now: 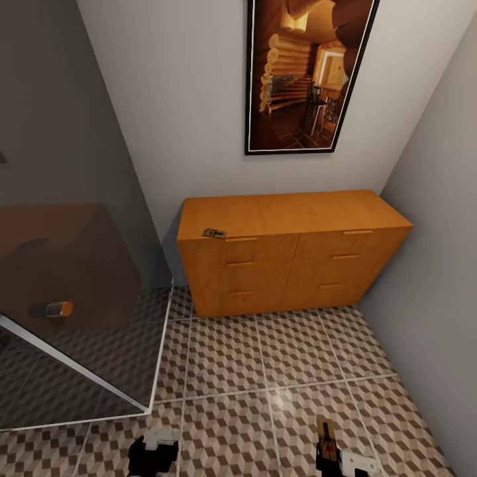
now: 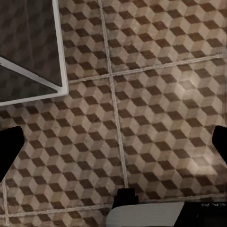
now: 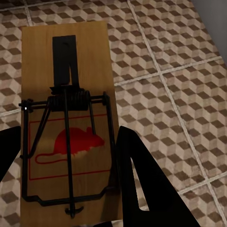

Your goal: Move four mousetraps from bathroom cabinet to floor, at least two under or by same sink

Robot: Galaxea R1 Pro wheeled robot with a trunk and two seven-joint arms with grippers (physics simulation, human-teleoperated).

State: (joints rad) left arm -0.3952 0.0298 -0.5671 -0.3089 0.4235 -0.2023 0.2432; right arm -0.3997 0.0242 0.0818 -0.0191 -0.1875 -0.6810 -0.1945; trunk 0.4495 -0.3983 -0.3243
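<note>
The cabinet (image 1: 291,255) stands against the far wall, all drawers closed. One mousetrap (image 1: 213,233) lies on its top at the front left edge. Another mousetrap (image 1: 325,434), a wooden board with a black spring bar and a red mouse print (image 3: 66,118), is held above the bathroom floor (image 1: 265,371) by my right gripper (image 1: 329,458) (image 3: 68,137), shut on its sides. My left gripper (image 1: 154,454) (image 2: 113,142) hangs open over the tiles, nothing between its black fingers (image 2: 9,153).
A glass shower enclosure (image 1: 73,278) with a white frame (image 2: 59,47) fills the left side, its corner reaching toward me. A grey wall (image 1: 430,265) closes the right side. A framed picture (image 1: 305,73) hangs above the cabinet. Patterned tiles lie between me and the cabinet.
</note>
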